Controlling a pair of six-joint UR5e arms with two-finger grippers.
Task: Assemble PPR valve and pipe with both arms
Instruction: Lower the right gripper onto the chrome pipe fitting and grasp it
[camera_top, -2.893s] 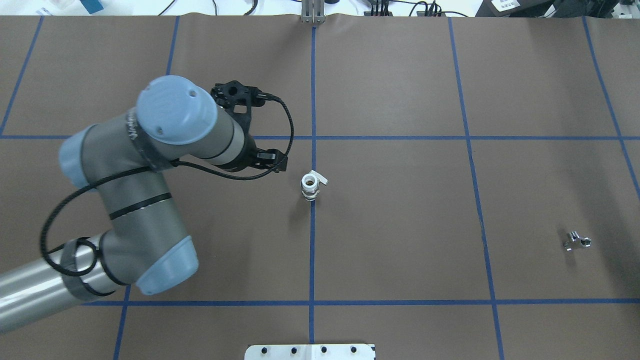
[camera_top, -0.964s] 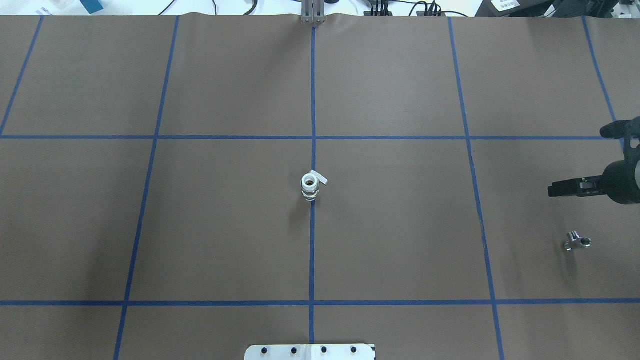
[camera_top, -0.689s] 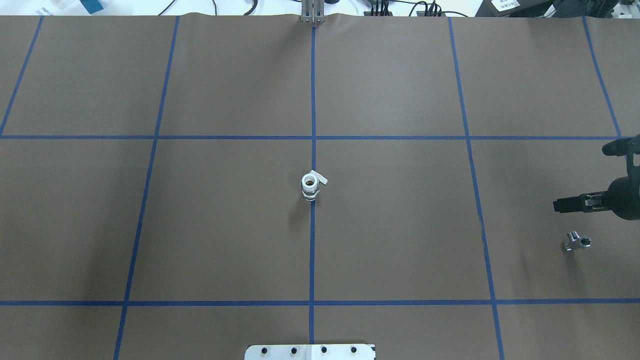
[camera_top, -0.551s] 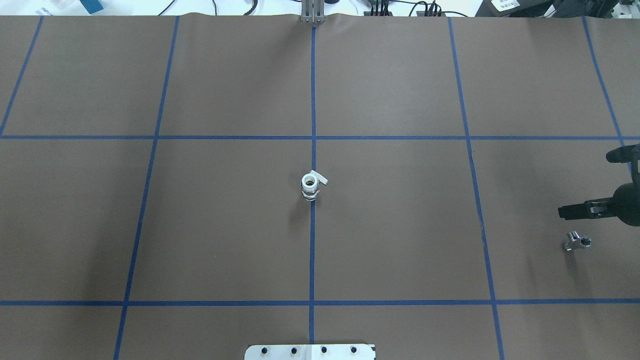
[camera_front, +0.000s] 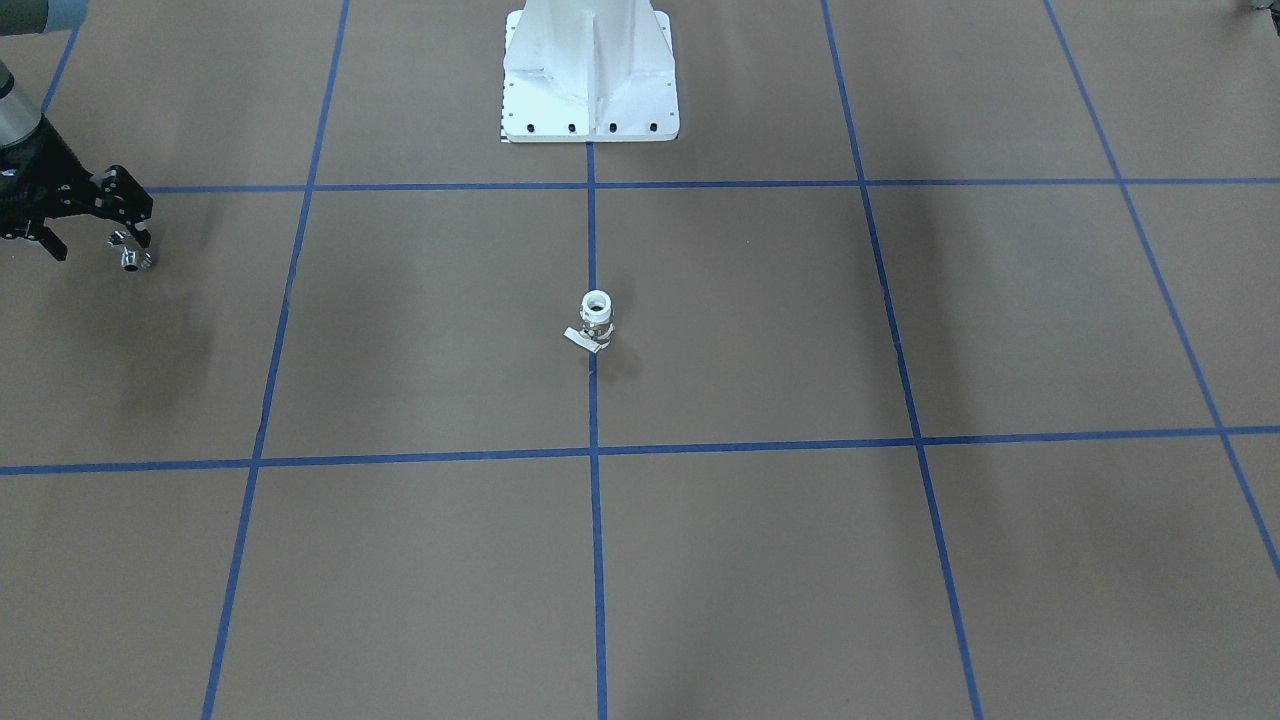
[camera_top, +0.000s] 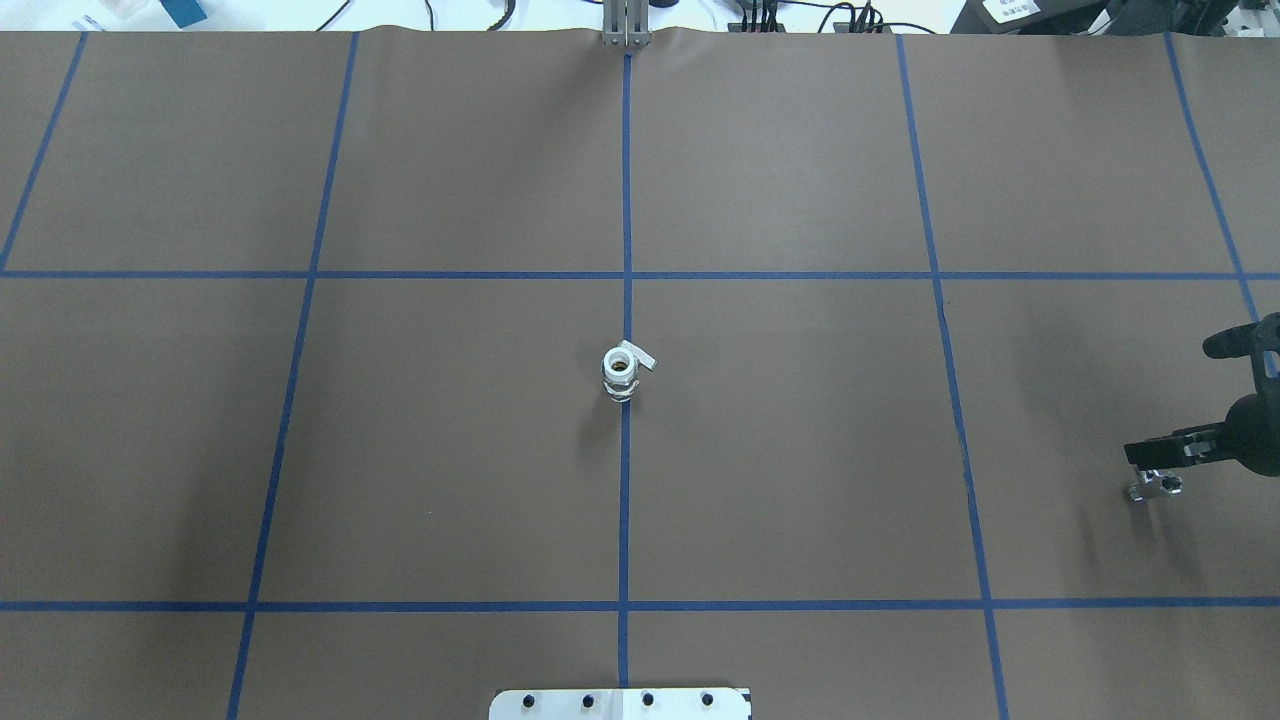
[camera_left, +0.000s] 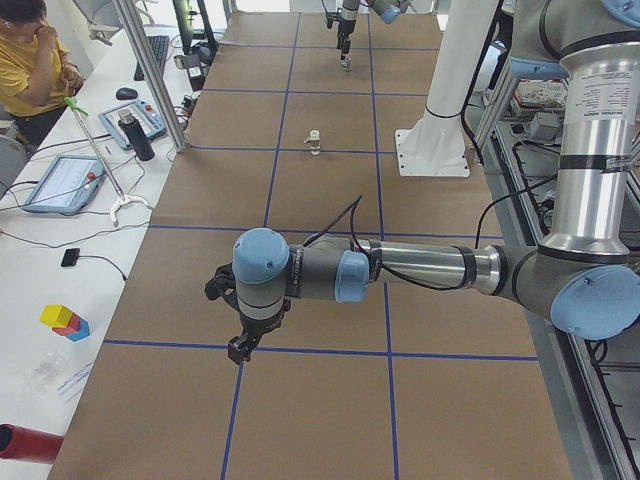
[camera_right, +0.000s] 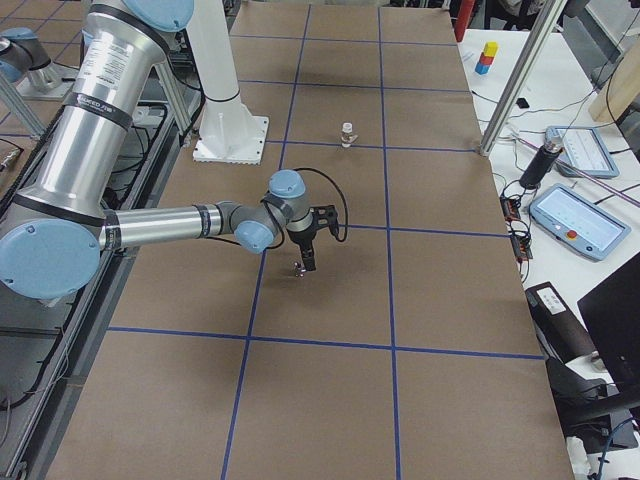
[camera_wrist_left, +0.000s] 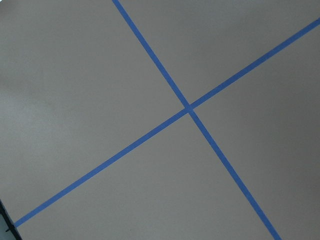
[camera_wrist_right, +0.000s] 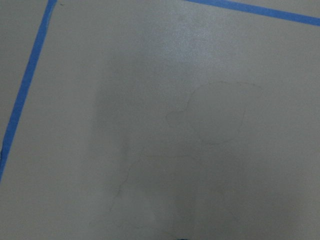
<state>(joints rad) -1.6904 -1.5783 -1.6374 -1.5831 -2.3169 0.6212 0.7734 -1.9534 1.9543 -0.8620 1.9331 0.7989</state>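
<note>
The white PPR valve stands upright on the centre tape line, its lever tab at the side; it also shows in the front view. The small chrome pipe lies on the mat at the right edge and shows in the front view. My right gripper hangs just above the pipe, without touching it; in the front view its jaws stand apart and hold nothing. My left gripper shows only in the exterior left view, far from both parts, and it is open.
The white pedestal stands on the robot's side of the table. Blue tape lines grid the brown mat. A person and tablets are beside the table's far long edge.
The left arm has left the overhead view. The right gripper came in from the right edge and moved steadily toward the pipe, now just over it. Valve and pipe have not moved.
</note>
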